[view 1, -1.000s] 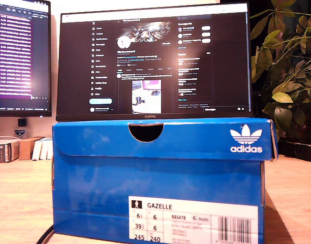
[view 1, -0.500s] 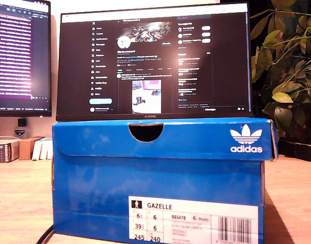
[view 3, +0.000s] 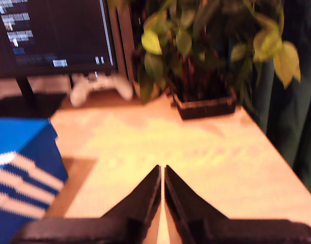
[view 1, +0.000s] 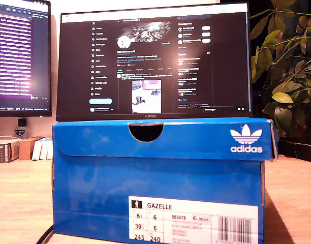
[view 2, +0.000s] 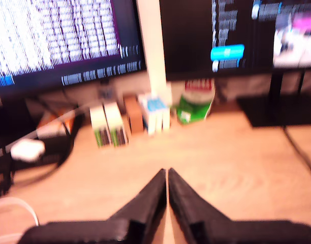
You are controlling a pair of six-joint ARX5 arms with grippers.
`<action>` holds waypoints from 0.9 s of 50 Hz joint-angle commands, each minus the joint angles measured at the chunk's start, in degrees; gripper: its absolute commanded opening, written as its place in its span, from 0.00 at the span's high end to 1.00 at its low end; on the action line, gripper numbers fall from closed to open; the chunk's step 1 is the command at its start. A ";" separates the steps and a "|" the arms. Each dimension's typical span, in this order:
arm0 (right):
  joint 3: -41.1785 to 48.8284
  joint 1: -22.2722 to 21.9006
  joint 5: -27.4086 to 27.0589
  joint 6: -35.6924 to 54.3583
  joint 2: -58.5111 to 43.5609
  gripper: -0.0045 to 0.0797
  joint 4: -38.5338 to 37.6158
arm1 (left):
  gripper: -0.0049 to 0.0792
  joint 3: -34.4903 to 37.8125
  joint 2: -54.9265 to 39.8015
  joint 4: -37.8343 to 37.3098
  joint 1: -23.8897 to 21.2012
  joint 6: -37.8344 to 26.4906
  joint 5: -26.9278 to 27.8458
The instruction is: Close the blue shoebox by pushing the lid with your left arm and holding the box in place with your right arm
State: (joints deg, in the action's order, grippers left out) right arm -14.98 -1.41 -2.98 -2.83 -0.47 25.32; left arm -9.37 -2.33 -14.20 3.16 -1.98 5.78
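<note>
On the wooden desk [view 1: 18,193] mid-frame in the exterior view, blue shoebox [view 1: 160,178] sits lid down, my first gripper [view 2: 167,175] and my second gripper [view 3: 162,172] both pinched together over bare desk, neither touching it.

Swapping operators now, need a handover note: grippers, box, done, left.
My first gripper: jaws shut, holding nothing, over bare desk facing the monitors; box not in its view.
My second gripper: jaws shut, empty, clear of the blue shoebox, which shows at the edge of its view, plant ahead.
Box: on the wooden desk, in front of the monitor, label end toward the exterior camera. Lid looks seated flat on the box.
Done: lid appears closed.
Left: nothing evident; no arm shows in the exterior view.
</note>
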 commanded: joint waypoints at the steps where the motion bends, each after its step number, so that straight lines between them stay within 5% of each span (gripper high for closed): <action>1: 3.87 0.28 0.09 0.28 0.35 0.96 -0.79 | 0.96 1.60 0.20 1.36 -0.48 0.09 -0.28; 45: 11.17 3.80 0.92 2.95 0.35 0.96 -6.12 | 0.96 10.84 0.24 6.78 -5.73 0.26 -6.27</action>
State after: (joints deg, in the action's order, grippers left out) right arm -4.75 2.02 -2.07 -0.03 -0.47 19.70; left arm -0.32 -2.37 -8.64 -2.24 -1.69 -0.30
